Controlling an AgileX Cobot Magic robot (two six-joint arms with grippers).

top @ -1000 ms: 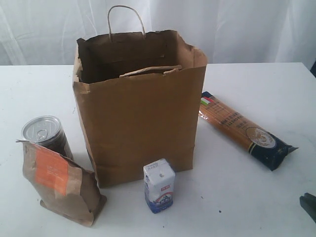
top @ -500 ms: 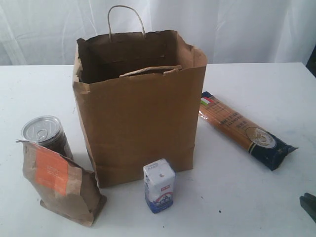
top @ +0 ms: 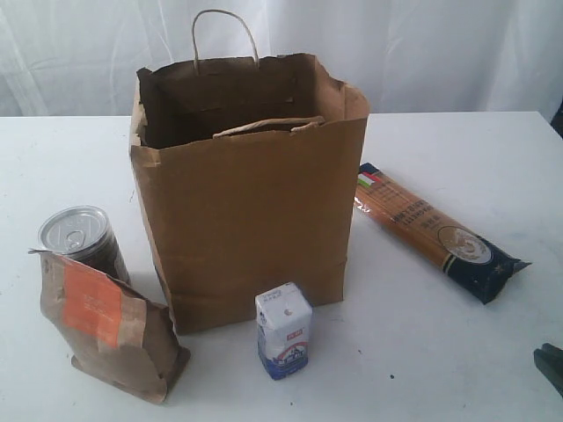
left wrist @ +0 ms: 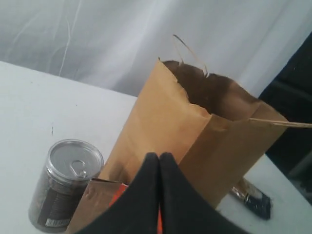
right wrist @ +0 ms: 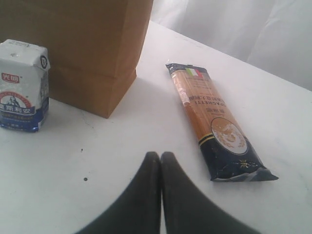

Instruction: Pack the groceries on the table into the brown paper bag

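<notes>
The brown paper bag [top: 251, 202] stands open and upright mid-table. To its left stand a silver-topped can [top: 77, 236] and, in front of it, a kraft pouch [top: 106, 321] with an orange label. A white-blue carton [top: 283, 330] stands before the bag. The spaghetti packet [top: 435, 230] lies flat to the bag's right. My left gripper [left wrist: 159, 158] is shut and empty, held up short of the pouch [left wrist: 97, 204] and the can [left wrist: 66, 183]. My right gripper [right wrist: 160, 157] is shut and empty over bare table, at the front right corner.
The white table [top: 457, 352] runs wide on every side, with a white curtain [top: 422, 53] behind it. A dark bit of the right arm [top: 550, 365] shows at the front right corner. One bag handle [top: 225, 31] stands up; the other lies folded inside.
A dark shape at the far right edge of the exterior view has shifted slightly. The bag, the groceries and both grippers' jaws stay as they were.
</notes>
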